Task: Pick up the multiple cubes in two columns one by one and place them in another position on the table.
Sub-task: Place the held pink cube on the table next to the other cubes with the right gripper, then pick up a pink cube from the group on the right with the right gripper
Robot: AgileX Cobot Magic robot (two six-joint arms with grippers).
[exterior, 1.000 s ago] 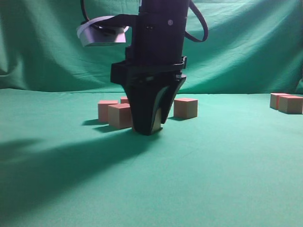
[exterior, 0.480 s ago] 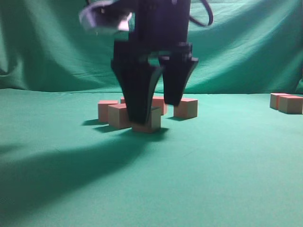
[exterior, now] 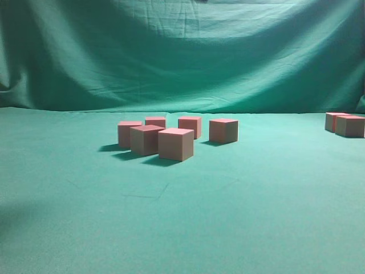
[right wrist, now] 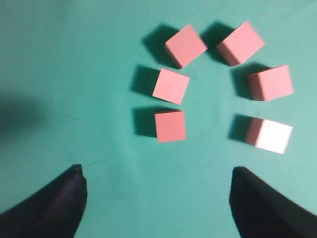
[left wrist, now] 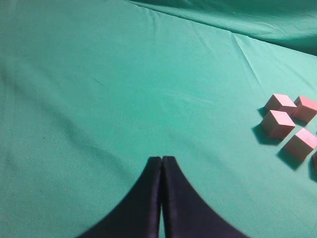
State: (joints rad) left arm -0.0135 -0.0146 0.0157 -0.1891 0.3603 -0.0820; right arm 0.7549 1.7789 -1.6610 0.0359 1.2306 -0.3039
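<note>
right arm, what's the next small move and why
Probably swing over toward the two cubes at the far right of the table for another pick. The right gripper hangs above the group of six cubes with jaws wide apart and empty, touching none; that group looks like the placing spot.

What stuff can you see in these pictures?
cubes: six, pinkish-red, in two loose columns on the table, seen from above in the right wrist view.
far cubes: at least two, pinkish-red, at the right edge of the exterior view.
table: one, green cloth, under everything.
backdrop: one, wrinkled green cloth, behind the table.
left gripper: one, black, shut, above bare cloth left of the cubes.
right gripper: one, black, open, holding nothing, high above the cubes.
</note>
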